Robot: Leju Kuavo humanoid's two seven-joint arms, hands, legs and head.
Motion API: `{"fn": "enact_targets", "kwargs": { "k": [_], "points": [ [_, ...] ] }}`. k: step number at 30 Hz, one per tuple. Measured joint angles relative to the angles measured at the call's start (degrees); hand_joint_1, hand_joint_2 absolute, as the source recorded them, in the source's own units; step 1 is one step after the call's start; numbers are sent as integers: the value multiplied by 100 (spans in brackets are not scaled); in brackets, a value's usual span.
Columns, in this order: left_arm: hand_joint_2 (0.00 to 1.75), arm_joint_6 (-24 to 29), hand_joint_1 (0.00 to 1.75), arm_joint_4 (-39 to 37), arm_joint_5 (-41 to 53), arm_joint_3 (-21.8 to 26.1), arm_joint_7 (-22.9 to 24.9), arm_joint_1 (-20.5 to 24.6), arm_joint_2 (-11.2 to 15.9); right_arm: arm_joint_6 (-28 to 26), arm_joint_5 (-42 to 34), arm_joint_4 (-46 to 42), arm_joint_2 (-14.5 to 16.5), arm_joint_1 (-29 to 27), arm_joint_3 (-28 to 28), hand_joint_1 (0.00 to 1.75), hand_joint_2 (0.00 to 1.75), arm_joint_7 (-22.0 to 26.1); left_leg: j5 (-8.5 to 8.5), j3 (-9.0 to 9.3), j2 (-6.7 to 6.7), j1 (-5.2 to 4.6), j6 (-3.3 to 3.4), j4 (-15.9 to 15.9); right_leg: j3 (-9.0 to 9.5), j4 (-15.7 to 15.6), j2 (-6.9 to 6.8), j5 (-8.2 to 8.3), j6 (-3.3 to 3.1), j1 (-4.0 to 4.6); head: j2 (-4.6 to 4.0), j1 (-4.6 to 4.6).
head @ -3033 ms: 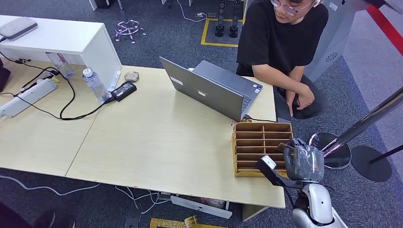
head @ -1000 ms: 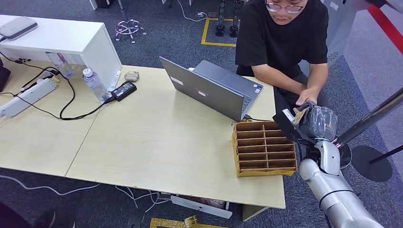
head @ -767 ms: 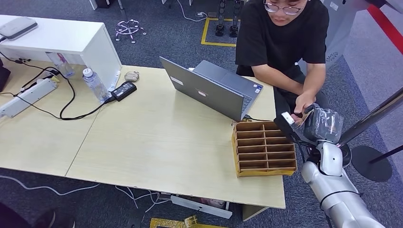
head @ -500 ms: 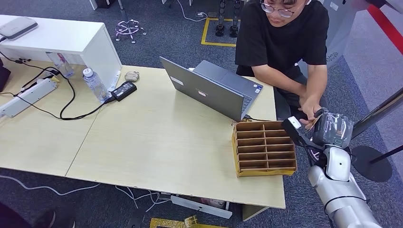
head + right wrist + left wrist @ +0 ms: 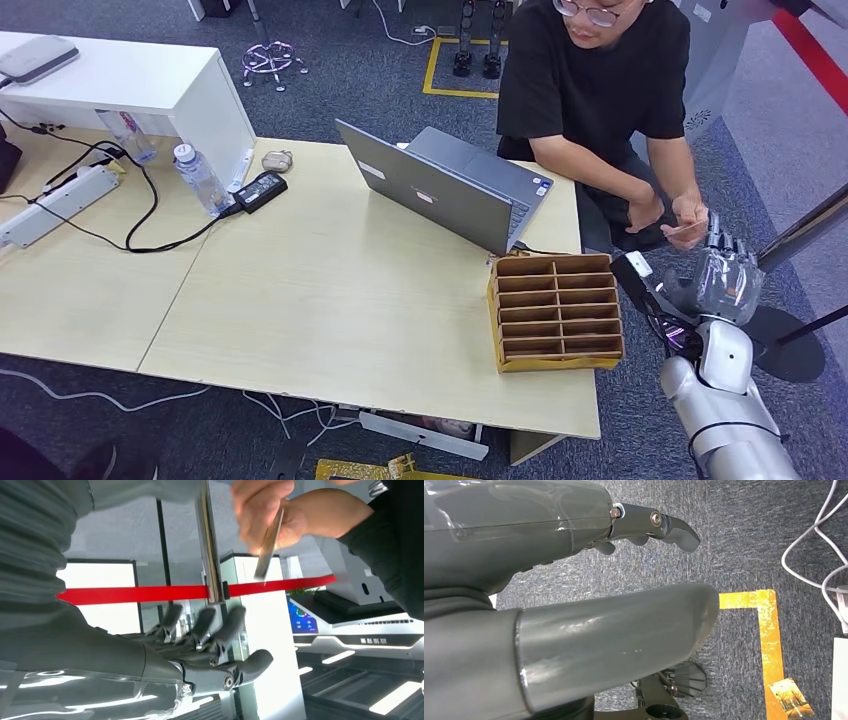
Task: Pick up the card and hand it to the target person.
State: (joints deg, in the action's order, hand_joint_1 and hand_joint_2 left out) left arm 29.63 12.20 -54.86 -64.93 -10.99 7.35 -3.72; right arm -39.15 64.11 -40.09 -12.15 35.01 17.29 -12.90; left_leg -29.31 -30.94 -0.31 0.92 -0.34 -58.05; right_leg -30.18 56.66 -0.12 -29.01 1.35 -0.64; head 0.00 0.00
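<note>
The card [image 5: 684,229] is held in the person's hand [image 5: 688,219]; the right robot hand [image 5: 727,275] is seen released, empty, best drawn clear slowly.

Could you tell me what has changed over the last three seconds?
The right robot hand lifted the card out of the wooden organizer, carried it toward the person, and let go; the person's hand now holds it. Laptop and organizer stayed put.

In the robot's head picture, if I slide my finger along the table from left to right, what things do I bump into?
Power strip → water bottle → black power adapter → laptop → wooden divider box → the robot's right hand, past the table's edge.
</note>
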Motion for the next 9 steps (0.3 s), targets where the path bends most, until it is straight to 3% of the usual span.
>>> {"fn": "enact_targets", "kwargs": {
  "k": [9],
  "points": [
    [0,-13,0,0,-9,-56,13,4,1,0,-350,-69,43,-147,-225,0,175,436,0,-1,0,0,0,0,0,0,-1,0,0,0,0,0]
  ]
}}
